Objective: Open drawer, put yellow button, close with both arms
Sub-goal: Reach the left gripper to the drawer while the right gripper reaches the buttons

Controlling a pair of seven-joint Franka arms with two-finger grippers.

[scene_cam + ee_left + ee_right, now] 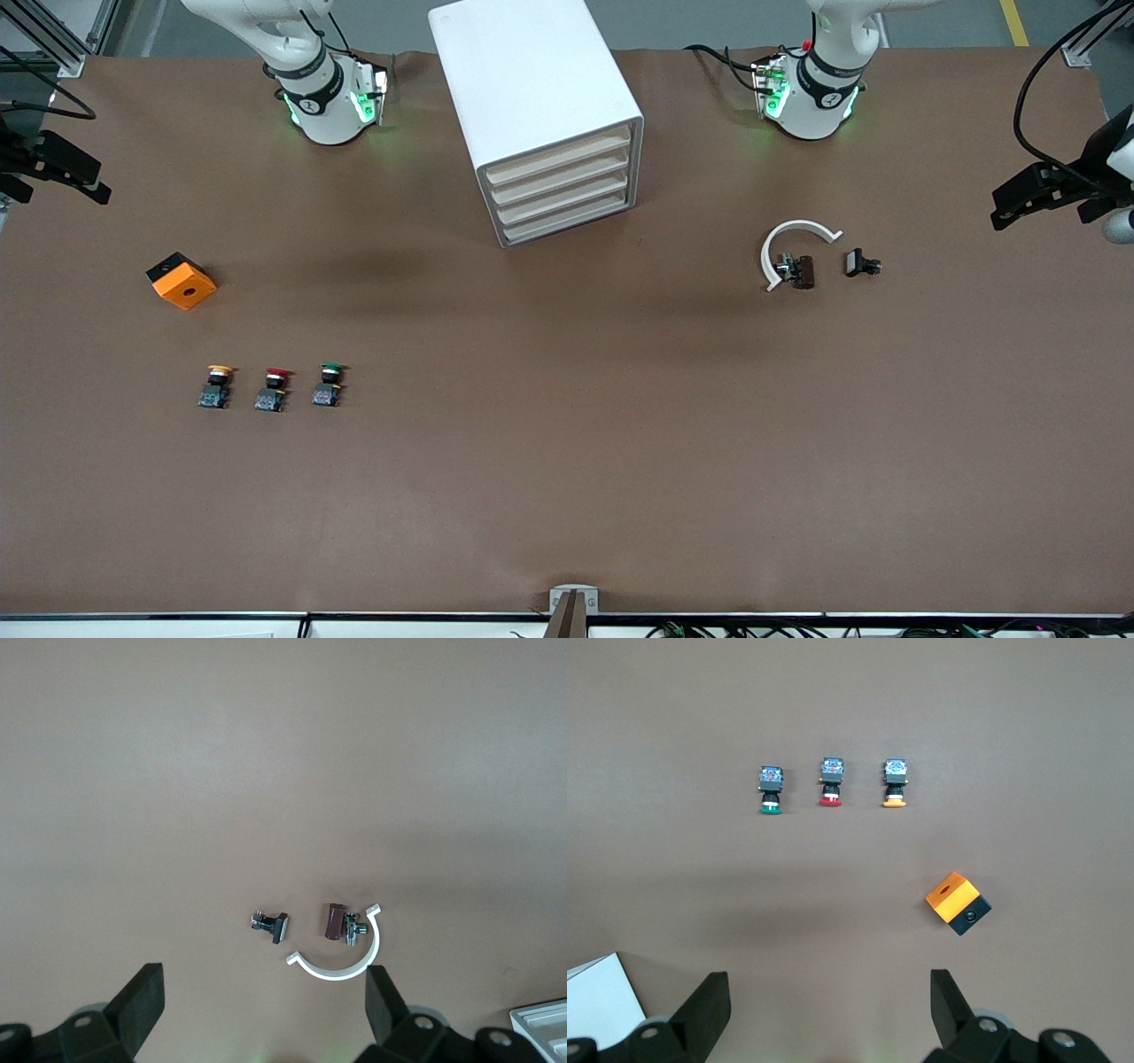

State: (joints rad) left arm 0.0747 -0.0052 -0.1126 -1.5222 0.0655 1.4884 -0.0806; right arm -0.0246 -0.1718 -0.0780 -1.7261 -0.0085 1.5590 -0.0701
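Waiting high with jaws spread, the left gripper [266,1014] and right gripper [830,1014] leave the drawer [560,157] shut; the yellow button [215,387] sits lower-left, reachable.

A brown table [567,461] carries a white cabinet [532,97] of four closed drawers near the robots' bases. Toward the right arm's end lie an orange block [182,281] and, nearer the front camera, a row of yellow button [215,387], red button [273,390] and green button [328,385]. Toward the left arm's end sit a white curved clip [791,248] and two small dark parts [862,262]
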